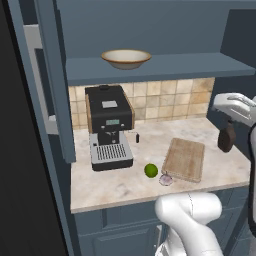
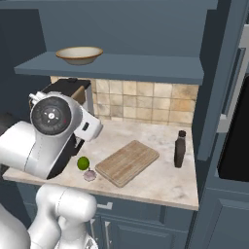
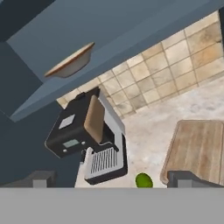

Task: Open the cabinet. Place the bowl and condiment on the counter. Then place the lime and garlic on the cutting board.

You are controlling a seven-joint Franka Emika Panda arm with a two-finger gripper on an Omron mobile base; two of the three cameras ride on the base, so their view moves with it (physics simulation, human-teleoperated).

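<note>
The cabinet (image 1: 165, 67) stands open, and the cream bowl (image 1: 126, 58) rests on its blue shelf (image 2: 121, 65). On the counter (image 1: 115, 185) lies the wooden cutting board (image 1: 184, 159). The green lime (image 1: 151, 170) and the pale garlic (image 1: 165, 179) sit side by side on the stone, just off the board's front left corner. The dark condiment (image 2: 180, 148) bottle stands upright on the counter to the right of the board. My gripper (image 3: 114, 178) is open and empty, raised above the counter and looking toward the bowl (image 3: 70, 63) and the lime (image 3: 143, 180).
A black and silver coffee machine (image 1: 109, 125) occupies the counter's left side under the shelf. The open cabinet doors (image 1: 55, 75) (image 2: 219, 73) flank the work area on both sides. Tan tiles back the counter. My white arm (image 2: 48, 131) hangs over the counter's front.
</note>
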